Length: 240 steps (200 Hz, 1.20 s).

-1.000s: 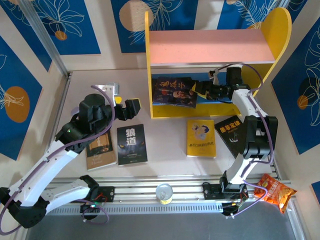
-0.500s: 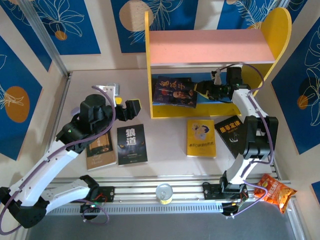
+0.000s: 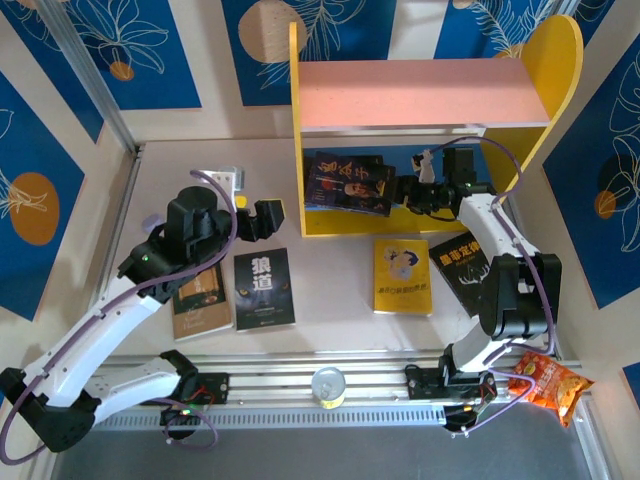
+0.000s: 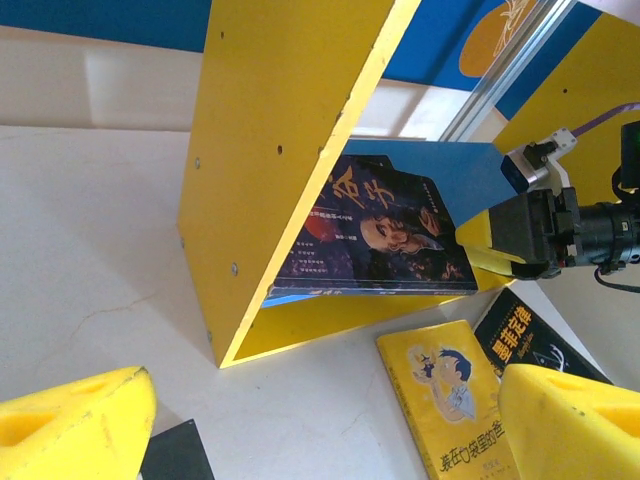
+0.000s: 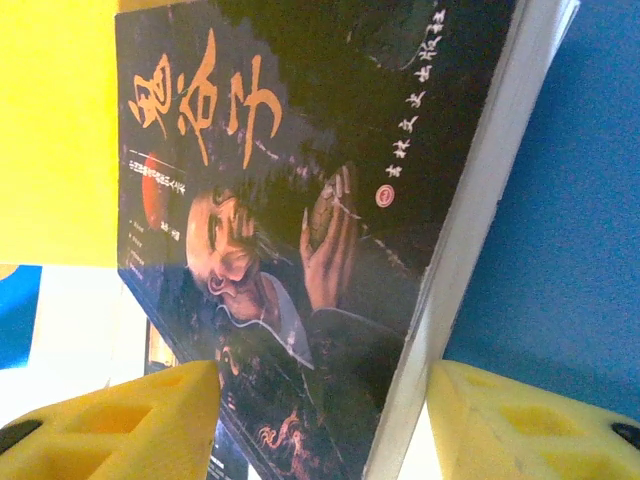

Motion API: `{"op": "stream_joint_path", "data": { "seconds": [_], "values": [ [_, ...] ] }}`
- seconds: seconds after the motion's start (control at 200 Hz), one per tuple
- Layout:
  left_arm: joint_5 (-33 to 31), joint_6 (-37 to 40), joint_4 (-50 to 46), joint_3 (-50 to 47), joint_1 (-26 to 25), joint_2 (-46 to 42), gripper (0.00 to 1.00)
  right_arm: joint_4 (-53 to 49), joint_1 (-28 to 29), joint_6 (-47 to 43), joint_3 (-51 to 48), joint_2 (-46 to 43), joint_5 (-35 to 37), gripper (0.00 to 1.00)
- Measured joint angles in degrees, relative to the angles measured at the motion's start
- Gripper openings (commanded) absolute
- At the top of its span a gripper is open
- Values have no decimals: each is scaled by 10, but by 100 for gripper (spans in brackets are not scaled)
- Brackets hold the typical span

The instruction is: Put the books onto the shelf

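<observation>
Left tool (image 3: 255, 212) hangs over pale, blue-walled tabletop (image 3: 330, 275)

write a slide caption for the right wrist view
Portrait-cover book inside the shelf, framed by the yellow fingers of the open right claw

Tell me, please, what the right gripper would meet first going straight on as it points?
Probably the portrait-cover book on the shelf's lower tier, straight ahead of the right gripper; the gap is unclear.
</observation>
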Motion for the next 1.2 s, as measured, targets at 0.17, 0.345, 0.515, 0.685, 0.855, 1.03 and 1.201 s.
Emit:
{"op": "stream_joint_path", "data": {
  "seconds": [0.17,0.345,0.515,0.685,0.855,1.03,1.201],
  "values": [
    [3,0,0,0,0,0,88,-1,3,0,0,0,7,57],
    [3,0,0,0,0,0,88,-6,6,0,12,5,14,56],
    [3,0,0,0,0,0,88,-9,7,-2,30,16,16,56],
    [3,0,0,0,0,0,88,-13,8,-3,44,29,16,56],
    [3,0,0,0,0,0,88,-15,8,-7,63,43,14,57],
    [3,0,0,0,0,0,88,-15,9,-7,74,58,14,56],
    [3,0,0,0,0,0,88,-15,11,-7,89,69,12,57]
  ]
}}
